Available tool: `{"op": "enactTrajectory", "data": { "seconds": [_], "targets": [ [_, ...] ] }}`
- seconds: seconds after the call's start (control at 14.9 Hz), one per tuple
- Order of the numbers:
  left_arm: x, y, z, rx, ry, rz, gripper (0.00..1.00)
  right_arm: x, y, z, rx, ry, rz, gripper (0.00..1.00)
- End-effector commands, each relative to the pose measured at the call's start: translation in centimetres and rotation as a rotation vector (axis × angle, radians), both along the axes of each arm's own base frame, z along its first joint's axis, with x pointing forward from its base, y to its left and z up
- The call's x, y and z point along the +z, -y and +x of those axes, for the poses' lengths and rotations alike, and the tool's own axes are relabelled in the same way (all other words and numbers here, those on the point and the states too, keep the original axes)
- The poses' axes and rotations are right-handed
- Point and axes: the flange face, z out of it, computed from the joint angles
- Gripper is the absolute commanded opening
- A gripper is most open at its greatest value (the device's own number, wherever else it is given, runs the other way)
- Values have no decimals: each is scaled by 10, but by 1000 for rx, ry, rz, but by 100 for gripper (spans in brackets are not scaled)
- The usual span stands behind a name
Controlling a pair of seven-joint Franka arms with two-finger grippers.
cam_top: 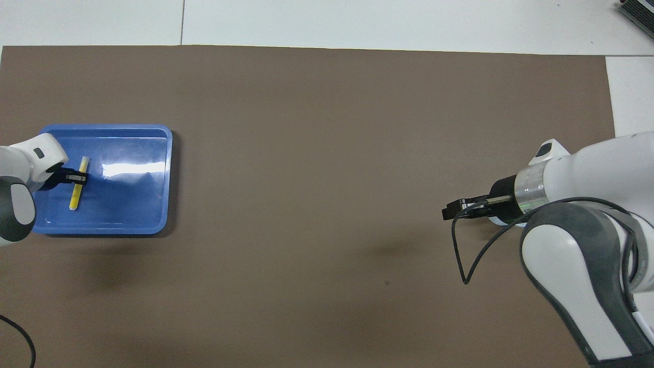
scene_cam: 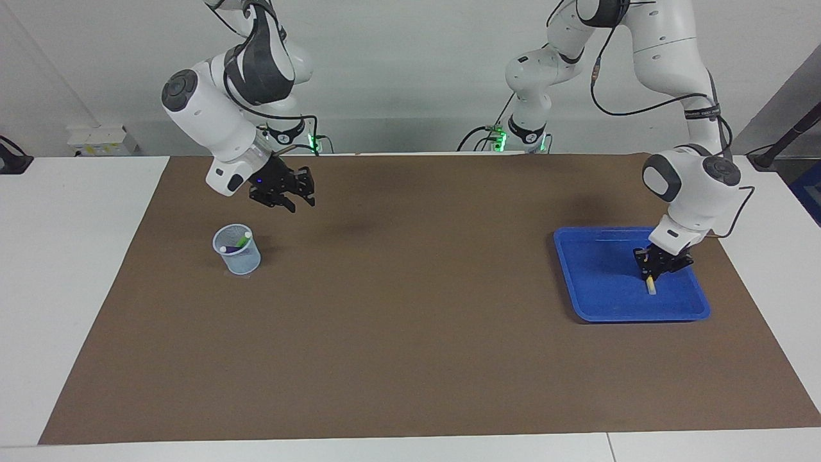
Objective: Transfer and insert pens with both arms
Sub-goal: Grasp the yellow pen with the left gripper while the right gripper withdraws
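No lettering can be read on anything here.

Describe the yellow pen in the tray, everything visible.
The slim yellow pen with a pale whitish end lies flat in the shallow blue plastic tray at the left arm's end of the table, its whitish end pointing away from the robots. The left hand is down on it with the fingers shut around the shaft, near the whitish end. It is the only pen in the tray.

Bright, even light; glare on the blue tray (cam_top: pixel 130 168); soft shadows.
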Motion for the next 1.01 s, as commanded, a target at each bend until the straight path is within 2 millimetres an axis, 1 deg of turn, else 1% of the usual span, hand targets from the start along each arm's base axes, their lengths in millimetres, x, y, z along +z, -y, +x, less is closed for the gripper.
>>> {"op": "enactTrajectory", "data": {
  "seconds": [0.0, 0.07, 0.13, 0.27, 0.34, 0.4, 0.61, 0.67, 0.74, 0.81, 0.94],
  "targets": [
    [-12, 4, -1, 34, -53, -7, 0, 8, -14, -4, -50, 3, 20, 50],
    [-6, 6, 3, 74, -64, -12, 0, 8, -16, -3, -65, 5, 27, 50],
    [2, 12, 7, 105, -83, -17, 0, 8, -23, -4, -76, -1, 41, 50],
    [25, 22, 17, 126, -120, -20, 0, 9, -32, -5, -114, -12, 44, 50],
    [40, 26, 21, 147, -144, -21, 0, 9, -33, -4, -125, -7, 44, 51],
    [55, 34, 25, 165, -161, -19, 0, 8, -34, -4, -125, -6, 44, 51],
    [90, 55, 25, 223, -203, -22, 0, 9, -40, -5, -122, 0, 45, 51],
    [101, 60, 22, 260, -212, -26, 0, 11, -51, -5, -129, 20, 47, 51],
    [111, 72, 20, 306, -226, -46, 0, 12, -65, -7, -144, 26, 54, 51],
    [125, 81, 17, 384, -235, -91, 0, 11, -79, -10, -179, 20, 73, 51],
    [145, 95, 9, 624, -268, -222, 0, 16, -104, -11, -248, 29, 146, 52]
  ]
}}
